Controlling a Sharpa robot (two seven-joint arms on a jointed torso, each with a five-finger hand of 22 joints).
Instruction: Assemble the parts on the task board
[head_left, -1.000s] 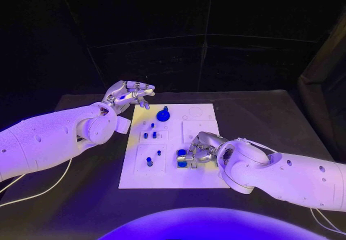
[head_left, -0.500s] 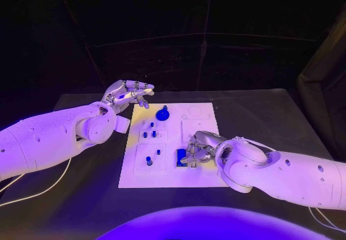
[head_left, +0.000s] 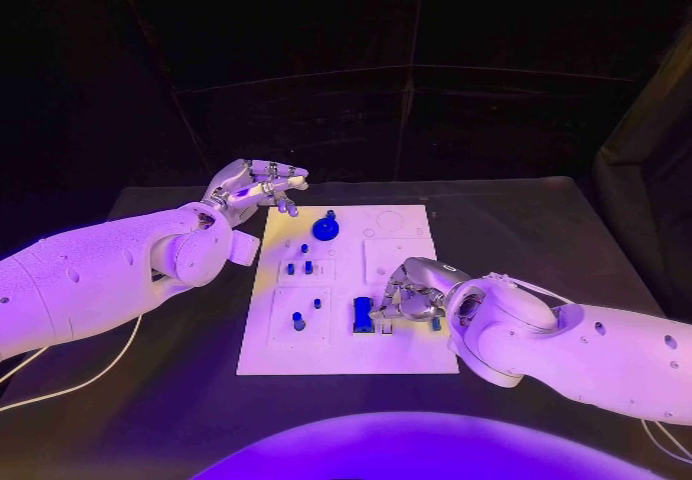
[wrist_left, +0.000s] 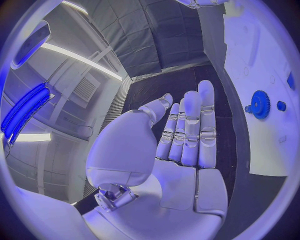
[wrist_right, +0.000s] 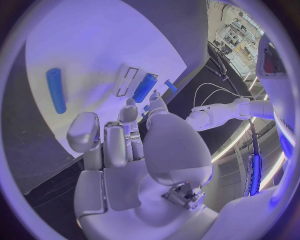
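My right hand (head_left: 411, 296) sits low over the right side of the white task board (head_left: 342, 360) in the centre of the frame, fingers curled with nothing in them, just beside a blue cylinder (head_left: 362, 315). My left hand (head_left: 257, 187) hovers off the board's upper-left corner, fingers loosely apart and empty, near the blue gear (head_left: 326, 229).

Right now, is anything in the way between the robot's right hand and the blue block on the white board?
Nothing visible is. In the head view the right hand sits just beside the blue block on the task board, with only bare board between them.
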